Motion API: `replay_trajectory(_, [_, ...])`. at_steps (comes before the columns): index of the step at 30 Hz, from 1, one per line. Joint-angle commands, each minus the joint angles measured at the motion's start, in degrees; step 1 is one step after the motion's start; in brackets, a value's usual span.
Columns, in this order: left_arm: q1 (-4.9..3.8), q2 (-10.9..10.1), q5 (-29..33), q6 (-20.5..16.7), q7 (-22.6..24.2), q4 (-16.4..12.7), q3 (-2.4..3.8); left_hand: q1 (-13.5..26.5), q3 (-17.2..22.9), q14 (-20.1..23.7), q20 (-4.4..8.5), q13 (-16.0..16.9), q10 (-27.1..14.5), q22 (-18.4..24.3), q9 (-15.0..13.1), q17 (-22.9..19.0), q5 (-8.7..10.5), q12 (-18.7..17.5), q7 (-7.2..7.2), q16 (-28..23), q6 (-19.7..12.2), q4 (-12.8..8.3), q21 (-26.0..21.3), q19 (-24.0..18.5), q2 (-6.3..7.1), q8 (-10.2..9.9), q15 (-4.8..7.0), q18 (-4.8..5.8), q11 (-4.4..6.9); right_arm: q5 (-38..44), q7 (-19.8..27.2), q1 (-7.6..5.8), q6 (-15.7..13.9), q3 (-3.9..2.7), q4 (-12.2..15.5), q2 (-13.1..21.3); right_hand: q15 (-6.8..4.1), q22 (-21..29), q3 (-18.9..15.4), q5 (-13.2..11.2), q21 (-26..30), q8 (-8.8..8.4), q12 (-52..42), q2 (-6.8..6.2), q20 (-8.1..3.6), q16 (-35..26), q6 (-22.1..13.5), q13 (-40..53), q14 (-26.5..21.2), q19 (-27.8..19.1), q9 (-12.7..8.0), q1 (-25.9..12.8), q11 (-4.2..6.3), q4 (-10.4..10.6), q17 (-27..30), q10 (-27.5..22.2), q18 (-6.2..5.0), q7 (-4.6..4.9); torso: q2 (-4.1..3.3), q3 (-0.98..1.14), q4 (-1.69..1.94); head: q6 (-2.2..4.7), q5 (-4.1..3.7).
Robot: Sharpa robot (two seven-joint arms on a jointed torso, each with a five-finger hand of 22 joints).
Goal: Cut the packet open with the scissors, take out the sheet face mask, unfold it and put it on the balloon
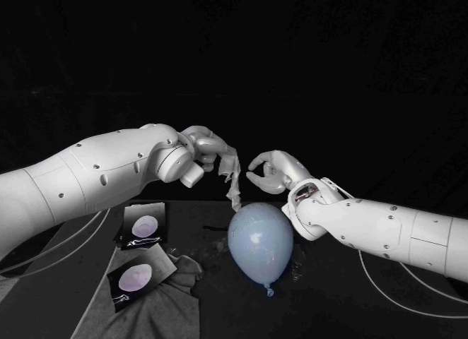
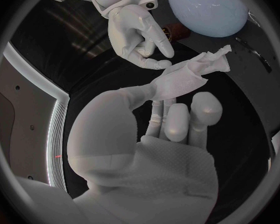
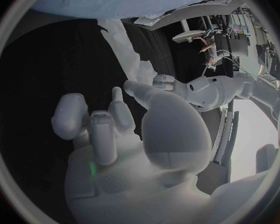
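The fingers (image 2: 177,122) of the left hand (image 1: 206,152) are closed together with the thumb on the upper end of the sheet face mask (image 1: 232,182), and they hold it up in the air above the table (image 1: 331,272). The mask is white and wrinkled. It is not spread out: it hangs down as one narrow, twisted strip. Its lower end comes just beside the far end of the balloon (image 1: 261,241); I cannot tell if the two touch.

The balloon is pale blue and egg-shaped. It lies on the table between the two arms, with its knot pointing to the robot.

The right hand (image 1: 276,171) is raised close beside the strip, facing the left hand. Its fingers are loosely bent and apart, and they hold nothing. In the left wrist view one fingertip comes very near the mask's edge.

Left of the balloon, two packets (image 1: 144,227) lie on the table, the nearer one (image 1: 135,277) partly on a grey cloth (image 1: 183,300).
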State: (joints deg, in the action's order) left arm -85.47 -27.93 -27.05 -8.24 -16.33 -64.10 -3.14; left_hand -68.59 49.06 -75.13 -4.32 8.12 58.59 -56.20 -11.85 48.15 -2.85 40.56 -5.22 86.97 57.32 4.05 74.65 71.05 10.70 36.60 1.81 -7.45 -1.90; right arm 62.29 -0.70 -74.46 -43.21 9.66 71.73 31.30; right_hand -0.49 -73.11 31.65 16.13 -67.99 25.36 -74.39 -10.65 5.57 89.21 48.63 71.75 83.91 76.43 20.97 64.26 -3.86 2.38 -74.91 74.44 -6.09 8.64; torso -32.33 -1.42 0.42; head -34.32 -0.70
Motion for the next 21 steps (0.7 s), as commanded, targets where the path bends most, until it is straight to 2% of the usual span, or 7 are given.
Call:
replay_trajectory(1, [-0.13,-0.01,0.12,0.39,0.48,0.06,0.09,-0.15,0.31,-0.09,0.29,0.07,0.24,-0.03,-8.43,0.02,-0.13,-0.29,1.64,0.14,2.01,-0.04,-0.03,-0.25,-0.71,0.42,-0.11,0.89,0.21,-1.49,-0.31,-0.1,3.28,-0.06,1.79,1.0,0.49,0.04,-1.67,0.74,0.45,-0.44,0.22,-1.21,0.44,0.24,-0.28,0.01,5.46,0.03,-0.33,-1.35,-0.12,0.72,-12.27,-0.31,0.58,-0.05,0.05,0.04,-0.11,-0.02,0.06])
replay_trajectory(4, [-0.13,-0.03,0.1,0.4,0.46,0.1,0.09,-0.15,0.31,-0.09,0.29,0.07,0.24,-0.03,-8.43,0.02,-0.13,-0.29,1.64,0.14,2.01,-0.04,-0.03,-0.25,-0.71,0.42,-0.11,0.89,0.21,-1.87,-1.14,-0.13,3.64,-0.09,2.7,1.51,0.47,0.01,-3.51,-0.87,0.57,-0.51,0.07,-1.96,0.46,0.25,0.11,0.13,5.47,0.1,-0.55,-2.52,-0.01,1.78,-12.31,-0.26,0.56,-0.2,0.03,0.05,-0.1,0.04,0.04])
replay_trajectory(5, [-0.13,-0.03,0.09,0.41,0.45,0.09,0.09,-0.15,0.31,-0.09,0.29,0.07,0.24,-0.03,-8.43,0.02,-0.13,-0.29,1.64,0.14,2.01,-0.04,-0.03,-0.25,-0.71,0.42,-0.11,0.89,0.21,-2.0,-1.47,-0.13,3.67,-0.09,2.88,1.54,0.35,0.02,-4.7,-3.58,0.68,-0.54,0.03,-2.06,0.43,0.26,0.23,0.16,5.48,0.12,-0.67,-2.94,0.02,2.53,-12.37,-0.26,0.56,-0.37,0.02,0.06,-0.05,0.07,-0.04])
replay_trajectory(8, [-0.13,-0.02,0.01,0.44,0.43,0.05,0.09,-0.15,0.31,-0.09,0.29,0.07,0.24,-0.03,-8.43,0.02,-0.13,-0.29,1.64,0.14,2.01,-0.04,-0.03,-0.25,-0.71,0.42,-0.11,0.89,0.21,-2.32,-2.33,-0.13,3.28,-0.12,3.18,1.3,0.19,-0.03,-7.77,-9.59,0.85,-0.38,-0.27,-2.04,0.23,0.28,0.61,0.47,5.51,0.25,-0.81,-3.58,0.21,4.64,-12.49,0.03,0.54,-0.67,-0.05,0.07,0.04,0.15,-0.12])
replay_trajectory(9, [-0.13,-0.02,-0.01,0.46,0.43,0.04,0.09,-0.15,0.31,-0.09,0.29,0.07,0.24,-0.03,-8.43,0.02,-0.13,-0.29,1.64,0.14,2.01,-0.04,-0.03,-0.25,-0.71,0.42,-0.11,0.89,0.21,-2.46,-2.82,-0.13,2.96,-0.14,3.19,1.03,0.14,-0.07,-8.69,-10.63,0.86,-0.3,-0.35,-1.96,0.2,0.29,0.75,0.56,5.53,0.31,-0.84,-3.76,0.31,5.39,-12.55,0.13,0.56,-0.69,-0.11,0.07,0.09,0.21,-0.22])
replay_trajectory(14, [-0.13,0.02,-0.05,0.52,0.4,-0.08,0.09,-0.15,0.31,-0.09,0.29,0.07,0.24,-0.03,-8.43,0.02,-0.13,-0.29,1.64,0.14,2.01,-0.04,-0.03,-0.25,-0.71,0.42,-0.11,0.89,0.21,-2.79,-4.44,-0.09,1.81,-0.18,2.55,-0.22,0.04,-0.21,-9.99,-11.02,0.8,-0.13,-0.69,-1.44,0.1,0.36,1.03,0.93,5.62,0.5,-0.89,-3.69,0.43,6.65,-12.94,0.55,0.59,-0.82,-0.15,-0.02,0.04,0.12,-0.29])
replay_trajectory(21, [-0.13,0.0,-0.07,0.57,0.36,-0.42,0.09,-0.15,0.31,-0.09,0.29,0.07,0.24,-0.03,-8.43,0.02,-0.13,-0.29,1.64,0.14,2.01,-0.04,-0.03,-0.25,-0.71,0.42,-0.11,0.89,0.21,-3.27,-5.39,0.01,0.32,-0.26,0.51,-2.58,-0.11,-0.27,-10.51,-10.76,0.83,0.14,-0.96,-0.35,-0.03,0.34,1.51,1.21,5.6,0.63,-0.91,-2.81,0.62,7.56,-12.85,0.94,0.59,-1.01,-0.12,-0.05,0.18,0.07,-0.47])
